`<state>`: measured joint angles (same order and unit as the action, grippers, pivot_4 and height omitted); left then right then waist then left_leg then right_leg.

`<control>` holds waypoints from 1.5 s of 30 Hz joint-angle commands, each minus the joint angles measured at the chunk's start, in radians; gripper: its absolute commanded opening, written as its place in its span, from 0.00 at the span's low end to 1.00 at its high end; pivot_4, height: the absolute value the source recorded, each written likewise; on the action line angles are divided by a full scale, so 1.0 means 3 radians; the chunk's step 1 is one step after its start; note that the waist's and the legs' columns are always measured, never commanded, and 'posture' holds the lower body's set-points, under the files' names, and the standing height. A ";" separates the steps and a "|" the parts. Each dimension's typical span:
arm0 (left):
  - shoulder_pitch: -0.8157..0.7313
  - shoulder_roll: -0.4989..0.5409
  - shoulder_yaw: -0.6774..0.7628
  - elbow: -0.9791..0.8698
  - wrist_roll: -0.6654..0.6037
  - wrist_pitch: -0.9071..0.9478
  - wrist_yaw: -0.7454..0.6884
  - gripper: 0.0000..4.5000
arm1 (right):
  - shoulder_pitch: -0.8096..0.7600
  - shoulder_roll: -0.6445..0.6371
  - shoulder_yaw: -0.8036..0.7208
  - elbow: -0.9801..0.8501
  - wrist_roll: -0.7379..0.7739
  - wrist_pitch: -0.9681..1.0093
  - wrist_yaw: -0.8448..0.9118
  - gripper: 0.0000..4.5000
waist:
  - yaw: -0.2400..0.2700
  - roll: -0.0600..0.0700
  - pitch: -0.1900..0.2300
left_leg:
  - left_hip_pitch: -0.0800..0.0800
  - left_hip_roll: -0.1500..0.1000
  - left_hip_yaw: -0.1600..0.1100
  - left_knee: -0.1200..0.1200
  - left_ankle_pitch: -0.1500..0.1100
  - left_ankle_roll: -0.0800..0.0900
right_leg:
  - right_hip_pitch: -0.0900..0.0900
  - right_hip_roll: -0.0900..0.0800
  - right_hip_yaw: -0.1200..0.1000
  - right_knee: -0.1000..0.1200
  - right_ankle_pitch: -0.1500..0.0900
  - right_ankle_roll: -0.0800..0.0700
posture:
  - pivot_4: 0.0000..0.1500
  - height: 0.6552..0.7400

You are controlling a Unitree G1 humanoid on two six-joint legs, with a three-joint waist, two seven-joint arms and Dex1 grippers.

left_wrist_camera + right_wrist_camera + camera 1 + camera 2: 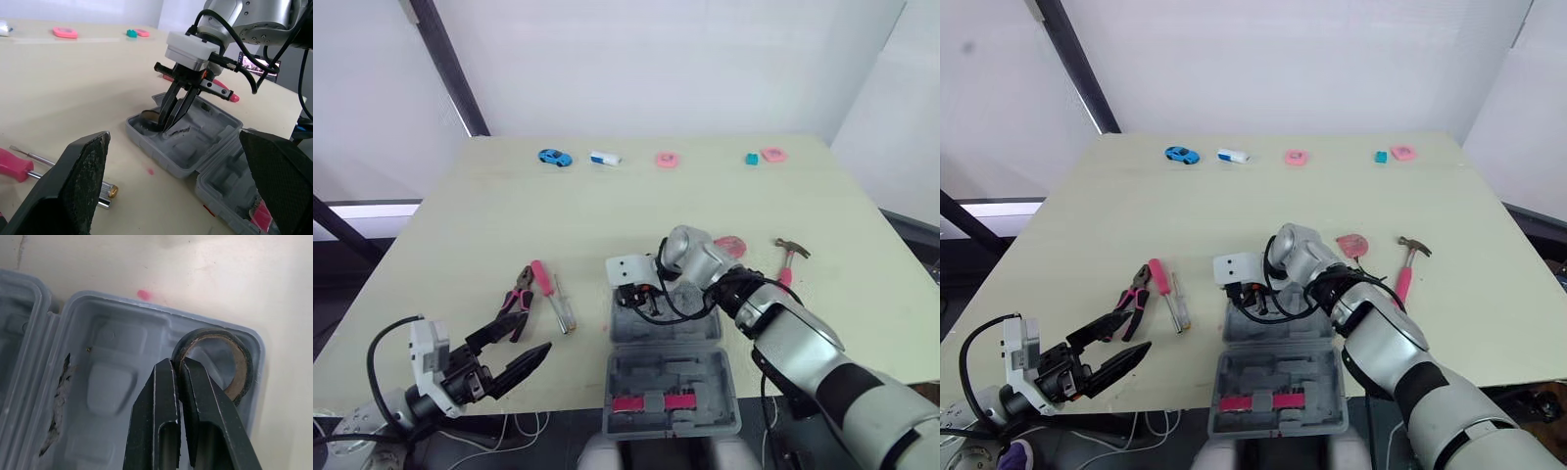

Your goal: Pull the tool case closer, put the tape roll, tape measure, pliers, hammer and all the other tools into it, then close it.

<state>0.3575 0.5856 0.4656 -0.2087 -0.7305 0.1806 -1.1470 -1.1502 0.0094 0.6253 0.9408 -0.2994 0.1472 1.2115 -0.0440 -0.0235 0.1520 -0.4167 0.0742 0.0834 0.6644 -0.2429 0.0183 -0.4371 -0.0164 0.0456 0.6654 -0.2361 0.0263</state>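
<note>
Right gripper [177, 363] pinching wall of black cardboard-cored tape roll [243, 377] inside grey plastic tool case [146, 309]; left gripper [530, 331] gaping; risk of tilted roll tipping out

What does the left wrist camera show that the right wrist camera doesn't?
Left wrist, not right: the open left gripper, the screwdriver, and the pink item inside the case. Right wrist, not left: the tape roll from above, brown core showing, one finger inside the ring, one outside. Both: the right gripper shut on the tape roll in a corner of the case, and a red mark on the table.
</note>
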 commanded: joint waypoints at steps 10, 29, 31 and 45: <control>-0.0019 0.0067 0.0068 0.0054 -0.0001 -0.0062 -0.0043 1.00 | -0.0154 -0.0030 -0.0293 0.0055 0.0143 -0.0200 0.0049 0.74 | 0.0000 0.0000 0.0000 | 0.0000 0.0000 0.0000 0.0000 0.0000 0.0000 | 0.0000 -0.0001 0.0000 0.0000 0.0000 0.0000 | 1.00 1.00; -0.0163 0.0065 -0.0041 0.0091 0.0035 -0.0039 -0.0037 1.00 | 0.0409 0.0087 -0.1094 0.0242 0.0748 -0.0715 -0.0423 0.22 | -0.0002 0.0000 0.0000 | 0.0000 0.0000 0.0000 -0.0002 0.0000 0.0000 | 0.0000 0.0000 0.0001 -0.0001 0.0000 0.0001 | 1.00 1.00; -0.0161 0.0068 -0.0041 0.0067 0.0035 -0.0025 -0.0023 1.00 | 0.0439 0.0090 -0.1086 0.0267 0.0738 -0.0753 -0.0434 0.22 | -0.0002 0.0000 0.0000 | 0.0000 0.0000 0.0000 -0.0002 0.0000 0.0000 | 0.0000 0.0000 0.0001 -0.0001 0.0000 0.0000 | 1.00 1.00; -0.0153 0.0051 -0.0120 -0.0069 0.0091 0.0042 0.0112 1.00 | 0.0529 0.0022 -0.0813 0.0830 0.0230 -0.0873 -0.0827 0.22 | -0.0002 -0.0001 -0.0001 | 0.0003 0.0000 0.0001 -0.0002 0.0000 0.0000 | 0.0002 -0.0001 0.0002 0.0000 0.0000 0.0000 | 1.00 1.00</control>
<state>0.3113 0.5959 0.4224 -0.2043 -0.7070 0.2017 -1.1148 -1.0042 0.0358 0.3516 1.1572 -0.1795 -0.1191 0.9783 -0.0446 -0.0237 0.1517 -0.4152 0.0741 0.0837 0.6637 -0.2429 0.0183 -0.4364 -0.0167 0.0462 0.6654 -0.2360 0.0264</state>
